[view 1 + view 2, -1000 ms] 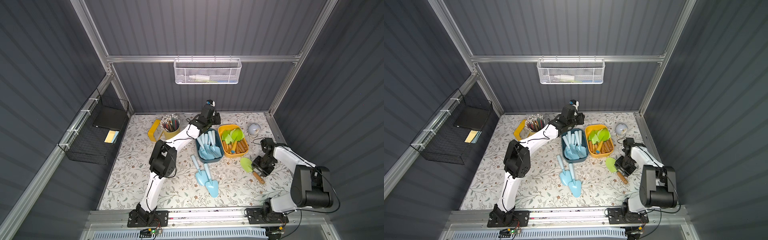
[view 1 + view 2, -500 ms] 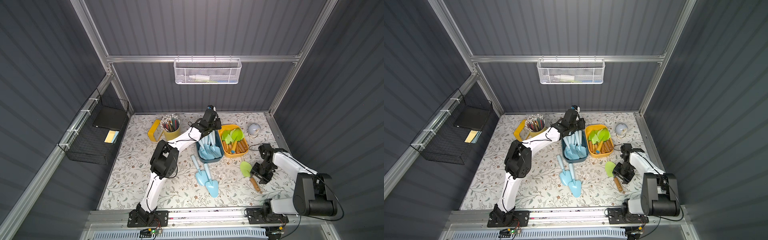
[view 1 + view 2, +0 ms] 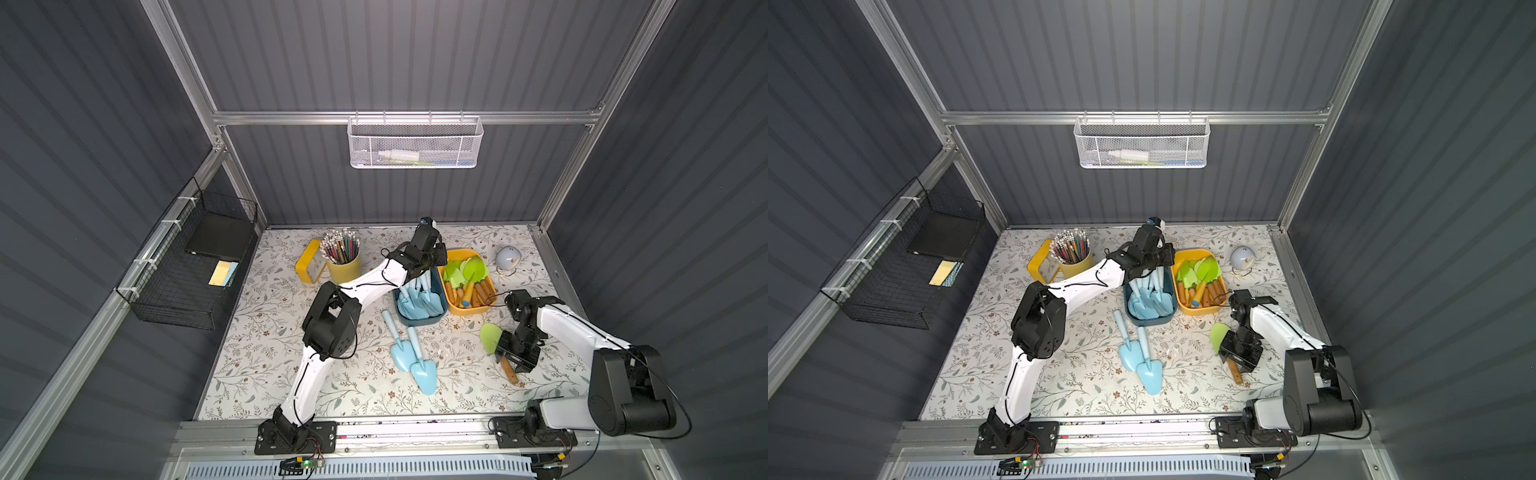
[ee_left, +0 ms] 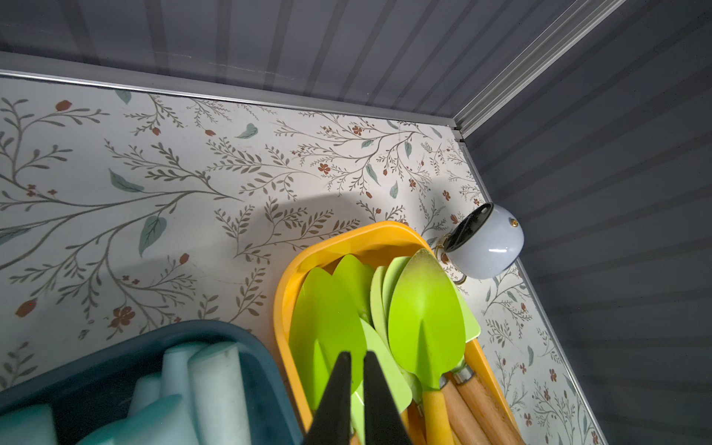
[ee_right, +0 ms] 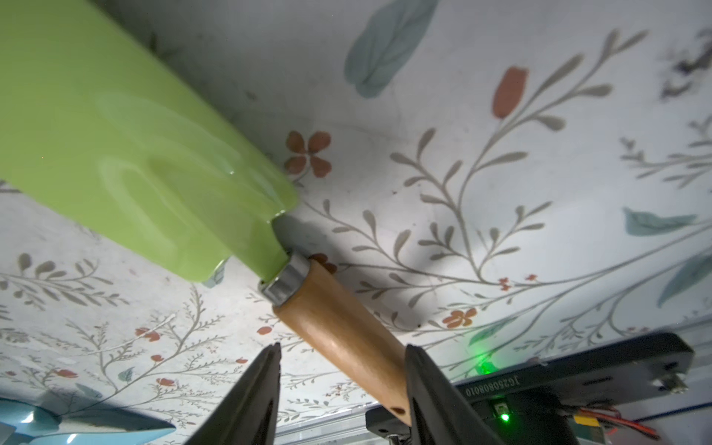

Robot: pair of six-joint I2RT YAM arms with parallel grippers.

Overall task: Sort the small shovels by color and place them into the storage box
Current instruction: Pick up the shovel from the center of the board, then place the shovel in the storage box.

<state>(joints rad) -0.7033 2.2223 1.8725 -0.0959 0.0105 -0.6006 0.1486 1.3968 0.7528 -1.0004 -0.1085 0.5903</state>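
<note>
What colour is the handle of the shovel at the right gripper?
Handle: light brown wood, clearest in the right wrist view.

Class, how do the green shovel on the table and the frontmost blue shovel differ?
The green shovel has a wooden handle; the blue shovel is all blue. Blades: green shovel's points backward, blue shovel's forward. The right gripper's open jaws straddle the green shovel, not the blue shovel. Both lie on the table.
</note>
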